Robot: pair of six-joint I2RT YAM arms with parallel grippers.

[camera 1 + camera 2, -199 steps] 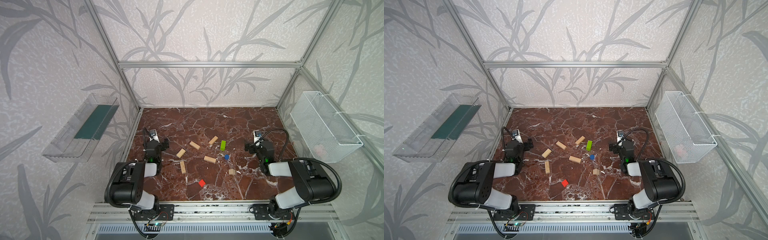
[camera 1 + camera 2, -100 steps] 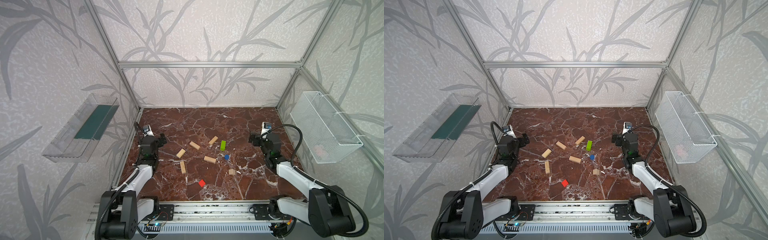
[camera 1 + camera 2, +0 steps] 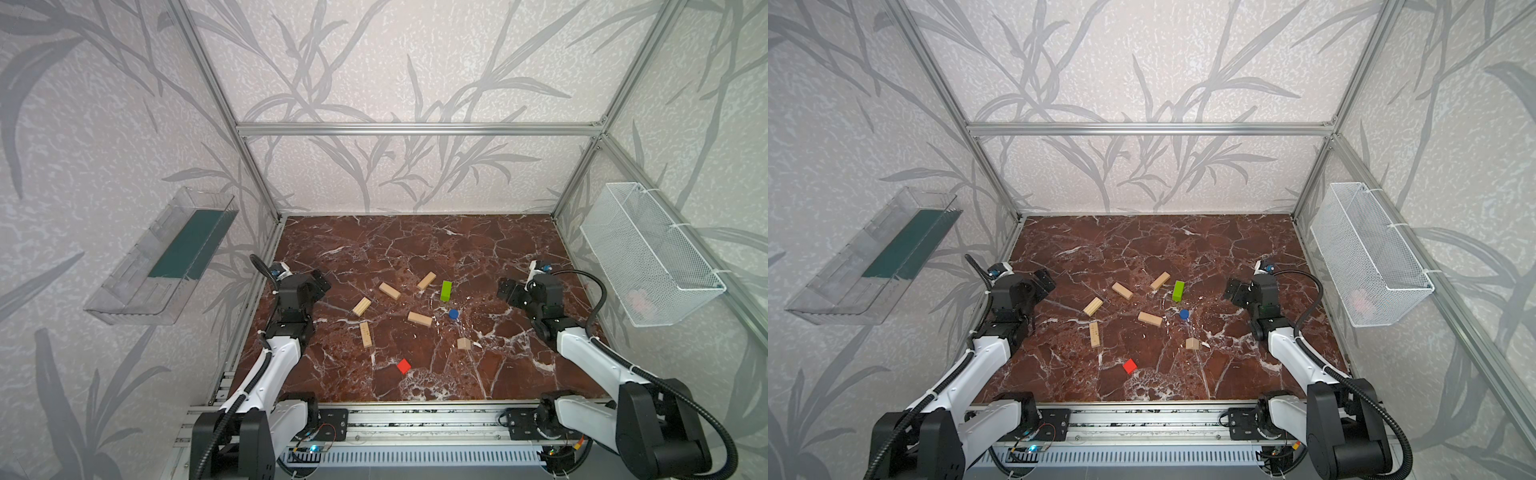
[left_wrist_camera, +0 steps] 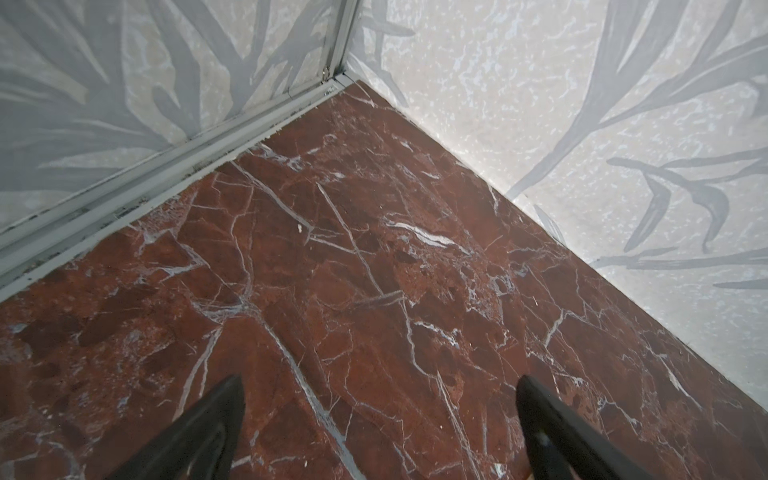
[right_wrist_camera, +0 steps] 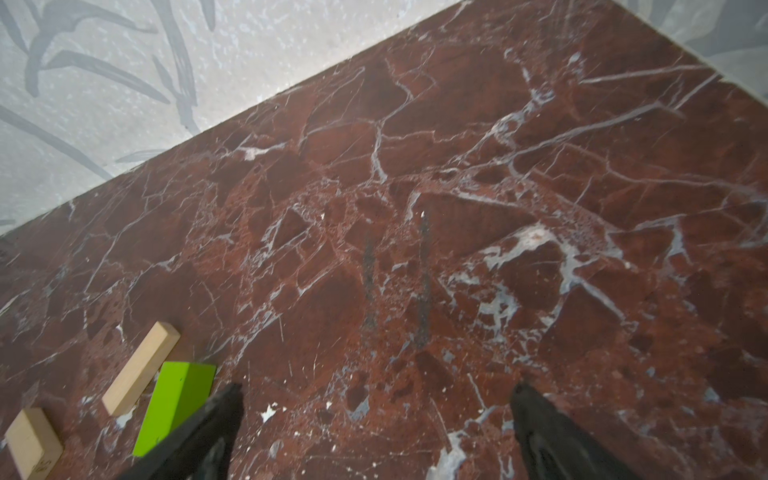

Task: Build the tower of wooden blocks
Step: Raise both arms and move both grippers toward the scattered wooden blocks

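The wood blocks [image 3: 420,318] lie scattered singly in the middle of the marble table [image 3: 415,245], each flat on the stone and apart from the rest. Of the five pale planks [image 3: 1150,318], one runs nearly crosswise, one near the left points its long axis away from the robot, and three lie on diagonals. The lime-green oblong [image 3: 446,290] points almost straight toward the back wall [image 3: 415,174]. The blue piece [image 3: 454,313] sits just in front of it. The pointed piece [image 3: 464,343] aims its tip at that wall. The red cube [image 3: 403,366] lies nearest the robot.

The left gripper [image 3: 321,283] hangs at the left edge of the table and the right gripper [image 3: 508,291] at the right side, both well apart from the blocks. Each has its jaws spread wide, holding and touching nothing.

The left wrist view shows its gripper [image 4: 380,380] over bare marble and a wall corner only. The right wrist view shows its gripper [image 5: 376,387] with the green oblong partly hidden behind one finger [image 5: 199,432] and two planks to its left; the other blocks appear only in the top views.
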